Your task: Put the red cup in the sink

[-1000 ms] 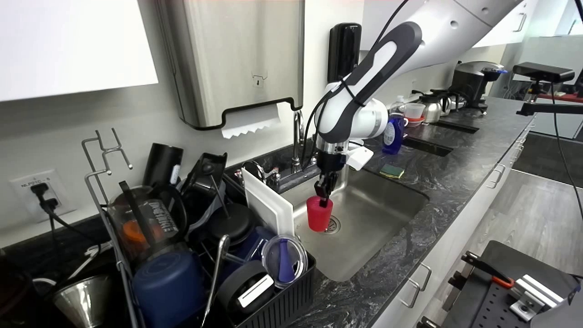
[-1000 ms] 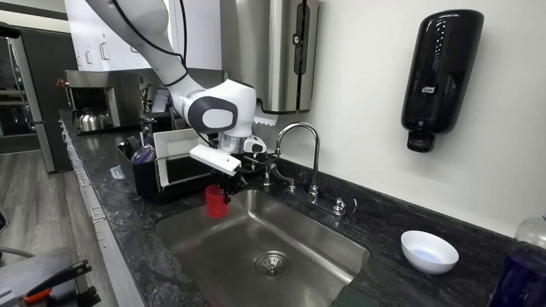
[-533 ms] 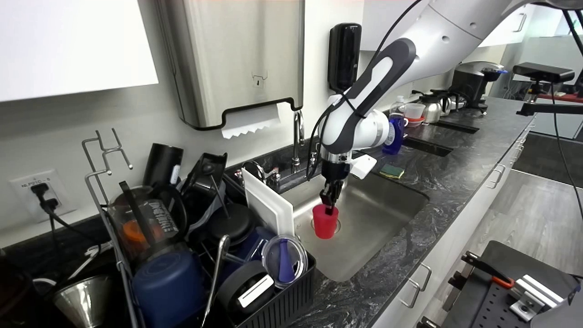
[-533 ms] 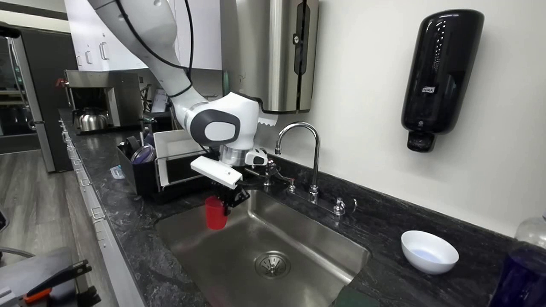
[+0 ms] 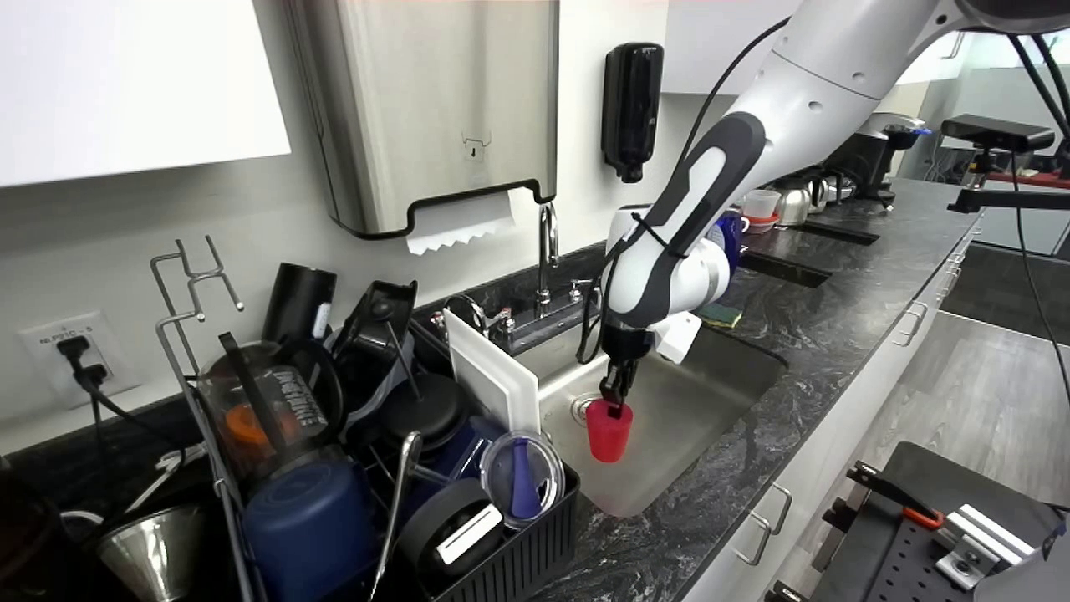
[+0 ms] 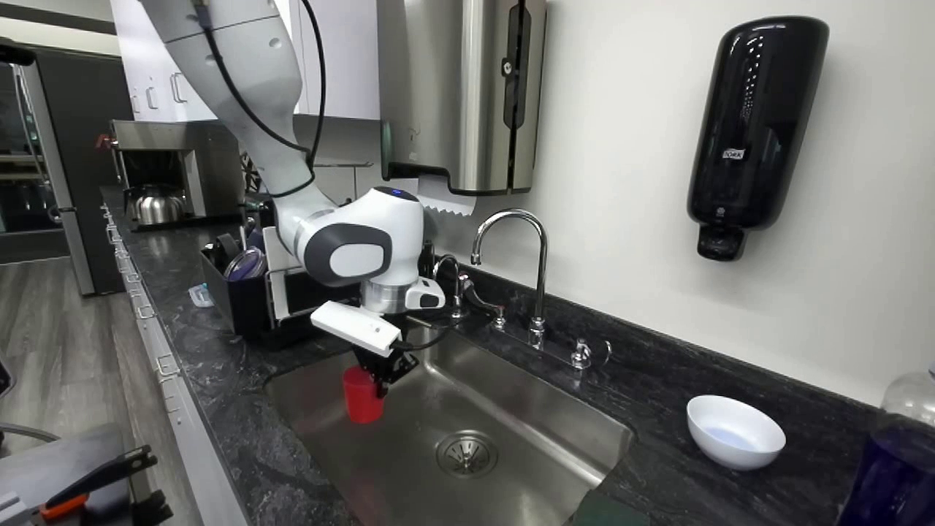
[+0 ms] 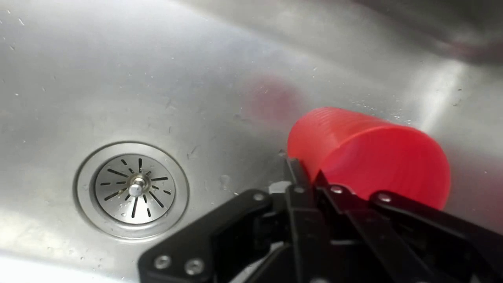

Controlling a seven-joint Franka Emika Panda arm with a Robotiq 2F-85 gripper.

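The red cup (image 5: 608, 436) is a plain tapered tumbler, near upright with its mouth up. It also shows in an exterior view (image 6: 363, 398) and in the wrist view (image 7: 387, 161). My gripper (image 7: 307, 168) is shut on its wall, one finger inside and one outside. The gripper also shows in both exterior views (image 5: 617, 403) (image 6: 381, 385). The cup hangs inside the outline of the steel sink (image 6: 409, 446), towards the dish-rack end, beside the drain (image 7: 131, 190). How high its base is above the sink floor is hard to tell.
A dish rack (image 5: 535, 535) with a white board (image 5: 493, 376) and a blue jug (image 5: 309, 527) stands beside the sink. The chrome faucet (image 6: 540, 285) rises behind the basin. A white bowl (image 6: 734, 431), soap bottle (image 6: 887, 467) and sponge (image 5: 720, 314) are on the counter.
My gripper has come down with the red cup in it, lower into the sink and towards the counter's front edge. The cup has stayed in its grip throughout.
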